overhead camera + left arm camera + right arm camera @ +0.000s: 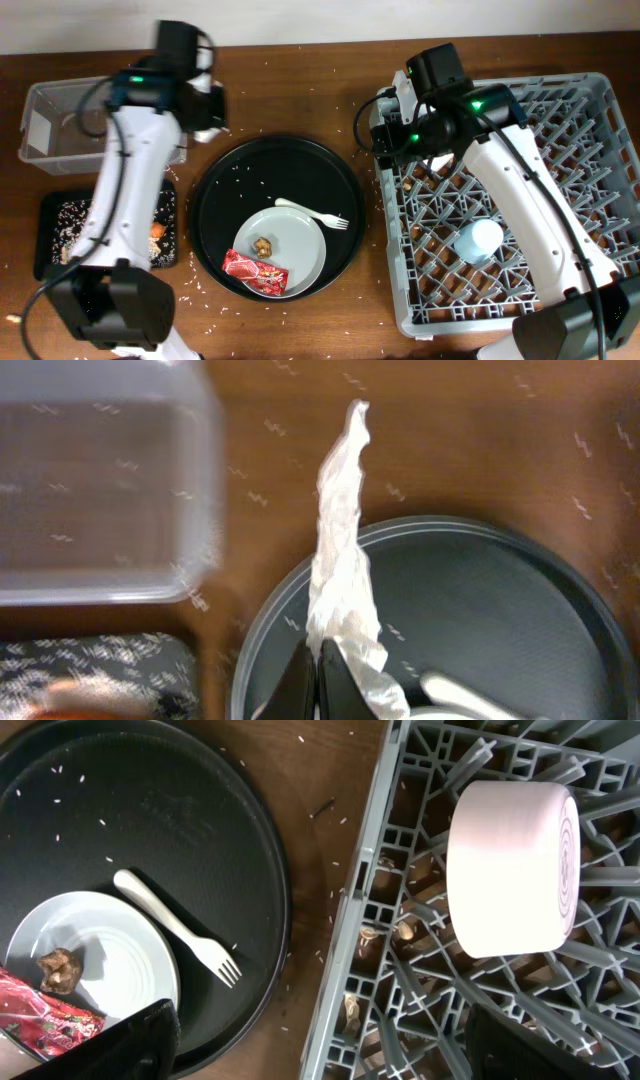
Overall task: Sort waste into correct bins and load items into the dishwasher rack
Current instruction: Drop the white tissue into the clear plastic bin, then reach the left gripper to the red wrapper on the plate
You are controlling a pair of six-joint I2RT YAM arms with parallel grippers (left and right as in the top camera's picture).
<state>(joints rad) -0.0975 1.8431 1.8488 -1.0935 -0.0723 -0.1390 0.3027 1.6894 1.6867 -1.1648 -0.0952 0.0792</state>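
My left gripper (318, 652) is shut on the crumpled white napkin (340, 560), which hangs over the rim of the round black tray (480, 590), beside the clear tub (100, 500). In the overhead view this gripper (207, 115) is between the tub (60, 120) and the round tray. My right gripper (330, 1050) is open and empty over the left edge of the grey rack (400, 910). The white bowl (515, 870) lies in the rack. The light-blue cup (478, 240) stands in the rack (560, 150). The pale plate (300, 245) holds the brown morsel (262, 245) and the red wrapper (253, 273). The white fork (312, 215) rests on the plate's edge.
The shallow black rectangular tray (50, 215) at the front left holds rice scraps and the orange carrot (157, 231). Rice grains lie scattered on the round black tray (230, 180) and on the brown table. Small brown bits lie under the rack's grid.
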